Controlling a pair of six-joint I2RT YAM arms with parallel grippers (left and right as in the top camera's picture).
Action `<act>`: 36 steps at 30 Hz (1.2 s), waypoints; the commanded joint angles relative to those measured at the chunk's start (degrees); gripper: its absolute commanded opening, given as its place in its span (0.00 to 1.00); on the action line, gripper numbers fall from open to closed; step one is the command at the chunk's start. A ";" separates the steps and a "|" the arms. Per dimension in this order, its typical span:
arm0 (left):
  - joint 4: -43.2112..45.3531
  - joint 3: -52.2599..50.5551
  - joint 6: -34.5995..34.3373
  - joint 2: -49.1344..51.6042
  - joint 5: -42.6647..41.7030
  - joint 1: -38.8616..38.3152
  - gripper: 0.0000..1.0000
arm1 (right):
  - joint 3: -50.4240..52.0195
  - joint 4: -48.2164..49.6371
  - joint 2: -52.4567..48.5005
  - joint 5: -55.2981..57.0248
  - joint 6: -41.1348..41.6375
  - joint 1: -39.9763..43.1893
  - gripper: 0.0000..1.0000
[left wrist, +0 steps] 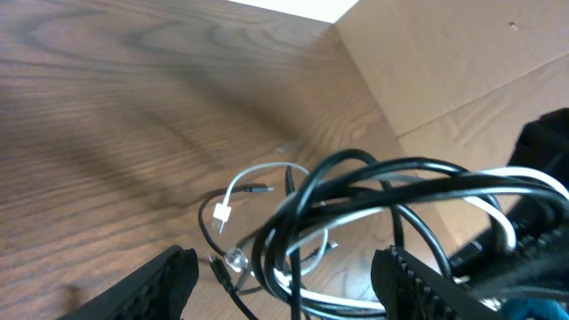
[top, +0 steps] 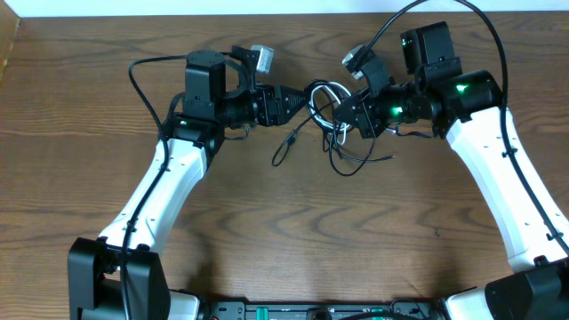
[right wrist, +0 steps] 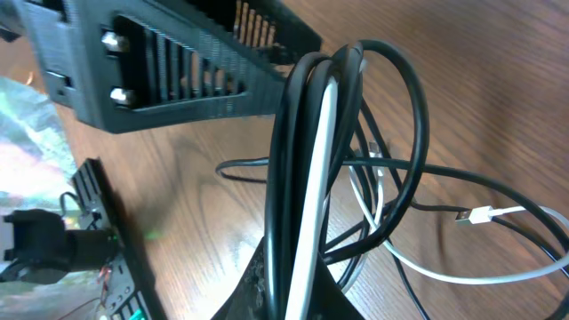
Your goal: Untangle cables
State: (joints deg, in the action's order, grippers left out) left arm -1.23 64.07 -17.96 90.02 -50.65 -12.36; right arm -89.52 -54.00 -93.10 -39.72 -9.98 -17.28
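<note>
Seen from overhead, two white-and-black robot arms are reaching toward each other across a dark wooden bench (top: 267, 222), and their tips are almost meeting near its far middle. The right gripper (top: 345, 107) is pressing its jaws together on the cables (top: 327, 114). It is pinching a bundle of several black loops and one white strand and holding it up off the wood. Loose lengths are hanging from the bundle and trailing over the bench just in front of it, with one black end (top: 283, 149) lying out to the left. The left gripper (top: 300, 100) is pointing into the same tangle from the opposite side, its fingers (left wrist: 169, 280) spread wide apart. In its wrist view the black loops are arching across the gap between the fingers, though it is not possible to tell whether any loop is touching them. Below the loops, a white strand ending in a small white plug (left wrist: 223, 213) is hanging above the wood. In the right wrist view the pinched loops are standing nearly upright, with the ribbed black side of the left gripper close behind them. A tan panel (left wrist: 462, 62) is standing at the bench's side edge.
</note>
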 commanded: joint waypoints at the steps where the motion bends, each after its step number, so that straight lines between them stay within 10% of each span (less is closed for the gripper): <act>1: 0.20 0.55 0.79 1.01 3.23 -1.33 0.67 | -0.63 0.26 0.11 -4.87 -1.46 -0.17 0.01; 9: 0.22 0.55 0.81 3.26 3.78 -2.69 0.58 | -0.63 0.20 0.13 -6.73 -1.46 -0.17 0.01; 18: 0.63 0.55 0.81 4.28 3.85 -2.75 0.08 | -0.63 0.13 0.13 -8.24 -0.37 0.96 0.01; 28: 1.49 0.55 -2.69 4.28 13.53 -2.67 0.07 | -0.63 -1.99 0.26 -8.72 0.61 3.61 0.01; 36: 1.01 0.55 -2.67 2.56 17.70 -0.20 0.08 | -0.63 -3.87 0.24 14.27 15.34 8.50 0.01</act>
State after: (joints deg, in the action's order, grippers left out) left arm 0.14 64.07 -20.56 93.56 -37.69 -14.70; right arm -89.52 -57.28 -93.17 -36.69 -2.02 -11.07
